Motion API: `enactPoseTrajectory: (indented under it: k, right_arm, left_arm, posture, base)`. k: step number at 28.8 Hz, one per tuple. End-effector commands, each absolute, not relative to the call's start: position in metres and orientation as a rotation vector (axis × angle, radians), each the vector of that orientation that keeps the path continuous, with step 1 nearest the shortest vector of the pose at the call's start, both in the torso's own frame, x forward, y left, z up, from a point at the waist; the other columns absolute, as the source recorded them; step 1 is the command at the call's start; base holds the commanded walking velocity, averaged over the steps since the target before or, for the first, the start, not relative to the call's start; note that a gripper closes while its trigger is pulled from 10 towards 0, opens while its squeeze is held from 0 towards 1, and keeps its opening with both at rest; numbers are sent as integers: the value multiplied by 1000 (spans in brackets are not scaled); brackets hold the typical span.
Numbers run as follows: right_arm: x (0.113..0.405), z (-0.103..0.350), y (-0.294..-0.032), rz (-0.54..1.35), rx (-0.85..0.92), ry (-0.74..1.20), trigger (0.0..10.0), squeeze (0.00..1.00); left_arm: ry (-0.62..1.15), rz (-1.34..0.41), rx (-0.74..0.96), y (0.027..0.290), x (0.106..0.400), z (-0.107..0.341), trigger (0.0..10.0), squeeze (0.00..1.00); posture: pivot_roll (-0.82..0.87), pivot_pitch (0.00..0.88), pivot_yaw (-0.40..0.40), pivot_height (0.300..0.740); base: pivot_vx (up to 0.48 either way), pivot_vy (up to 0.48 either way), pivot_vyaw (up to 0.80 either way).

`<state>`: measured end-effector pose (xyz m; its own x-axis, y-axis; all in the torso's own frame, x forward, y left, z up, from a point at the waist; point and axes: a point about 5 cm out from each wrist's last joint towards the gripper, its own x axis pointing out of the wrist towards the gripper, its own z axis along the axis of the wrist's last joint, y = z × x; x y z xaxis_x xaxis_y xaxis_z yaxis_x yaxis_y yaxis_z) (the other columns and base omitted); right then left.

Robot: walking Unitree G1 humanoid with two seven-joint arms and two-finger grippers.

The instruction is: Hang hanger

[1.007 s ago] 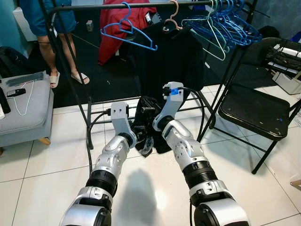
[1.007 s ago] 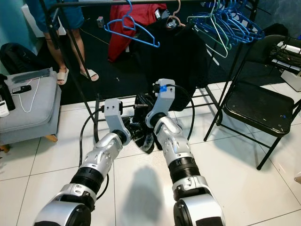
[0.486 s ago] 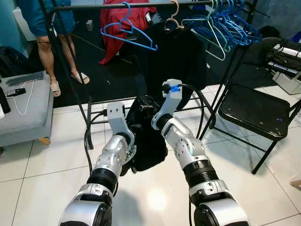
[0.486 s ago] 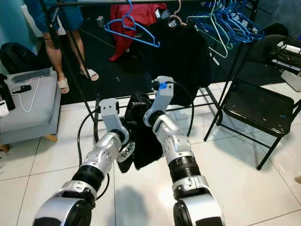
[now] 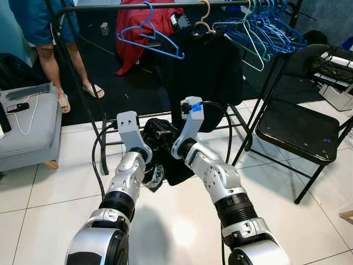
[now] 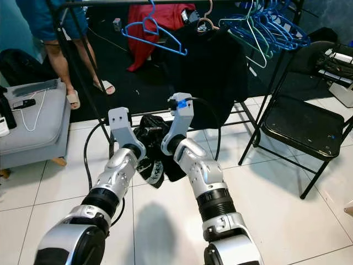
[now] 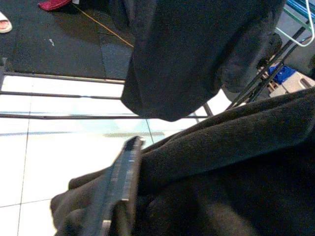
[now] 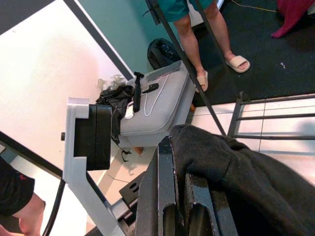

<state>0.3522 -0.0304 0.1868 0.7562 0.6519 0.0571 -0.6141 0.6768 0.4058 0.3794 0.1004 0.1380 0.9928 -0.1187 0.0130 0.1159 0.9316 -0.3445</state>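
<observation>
I hold a black garment (image 5: 165, 152) bunched between both grippers, low over the white tiles in front of the clothes rack (image 5: 110, 8). My left gripper (image 5: 148, 157) and right gripper (image 5: 164, 138) are both buried in the cloth and shut on it. The left wrist view has one black finger (image 7: 120, 182) pressed against the fabric. In the right wrist view cloth drapes over the fingers (image 8: 160, 196). On the rail hang a blue hanger (image 5: 149, 41), a pale hanger (image 5: 203, 25) carrying a black shirt (image 5: 207, 66), and several blue hangers (image 5: 265, 27).
A black folding chair (image 5: 298, 132) stands to the right of the rack. A grey padded stool (image 5: 27, 121) with a cable on it sits at the left. A person's legs (image 5: 52, 61) stand behind the rack's left post. A red garment (image 5: 138, 33) hangs behind.
Both arms have swung a little left with the garment. The cloth, hanging long half a second ago, is now gathered into a tighter bunch between the grippers.
</observation>
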Motion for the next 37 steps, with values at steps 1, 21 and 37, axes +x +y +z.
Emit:
enactPoseTrajectory:
  k: [1,21,37]
  right_arm:
    - [340,185,-9,772,515,105,0,0]
    - [341,173,-33,697,495,135,275,0]
    - [307,114,-55,836,329,491,10000,0]
  left_arm:
    - [-6,-100,-352,109,380,136,0,0]
    - [39,-312,-38,123,374,131,0,0]
    - [232,-359,135,128,370,114,0,0]
  posture:
    - [-89,126,-12,740]
    - [-75,112,-4,740]
    - [-71,94,5,740]
  base:
    - [0,0,0]
    - [0,0,0]
    - [0,0,0]
